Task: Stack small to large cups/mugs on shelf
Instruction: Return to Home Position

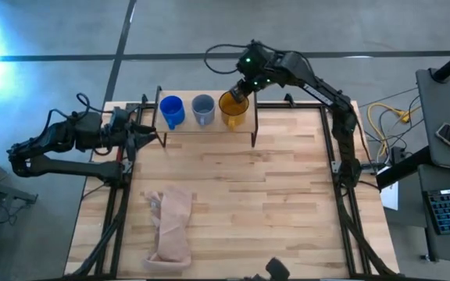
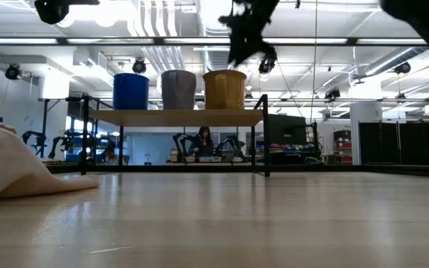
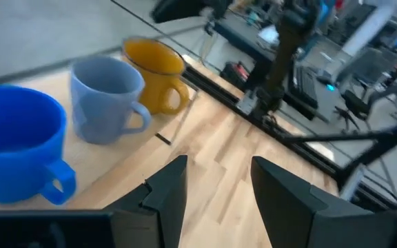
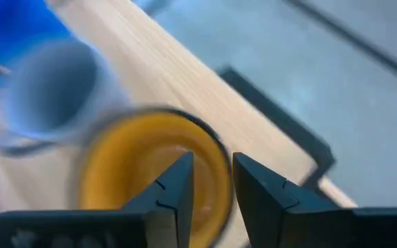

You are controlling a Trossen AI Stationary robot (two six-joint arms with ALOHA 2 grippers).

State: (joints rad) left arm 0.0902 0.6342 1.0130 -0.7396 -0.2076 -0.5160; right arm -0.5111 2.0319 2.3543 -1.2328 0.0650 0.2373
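Note:
Three mugs stand upright in a row on the shelf (image 2: 177,117), each on its base: the bright blue mug (image 1: 170,111) at the left, the grey-blue mug (image 1: 202,109) in the middle, the yellow-orange mug (image 1: 233,109) at the right. My right gripper (image 1: 241,92) hangs open just above the yellow-orange mug (image 4: 150,179). Its fingers stand over the mug's far rim and, in the low view, clear of it. My left gripper (image 1: 153,134) waits open at the shelf's left end, level with the blue mug (image 3: 16,145).
A tan cloth-like bag (image 1: 172,222) lies crumpled near the table's near-left corner. The shelf's black legs (image 1: 255,129) stand at the table's far edge. Bare wooden tabletop (image 1: 272,195) stretches between the shelf and the near edge. Cables and equipment sit right of the table.

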